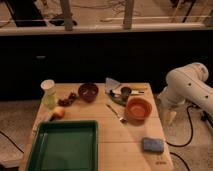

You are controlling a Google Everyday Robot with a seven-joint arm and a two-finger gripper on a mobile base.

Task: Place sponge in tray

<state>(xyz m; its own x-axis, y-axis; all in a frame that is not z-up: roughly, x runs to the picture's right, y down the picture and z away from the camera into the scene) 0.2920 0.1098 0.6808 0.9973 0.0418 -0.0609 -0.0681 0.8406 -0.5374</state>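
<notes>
Sponge [152, 145]: blue-grey, flat on table [120, 145] near front right corner; long axis roughly left-right; well apart from tray.
Tray [67, 123]: dark green, front left of table.
Orange bowl [138, 108]: just behind sponge.
Gripper [169, 118]: beyond table's right edge, pointing down, fingers spread wide, holding nothing.

You've got a dark green tray [65, 123], a blue-grey sponge [152, 145], an orange bowl [138, 109] — and the cream gripper [170, 118] beside the pale wood table [120, 145], right edge.
</notes>
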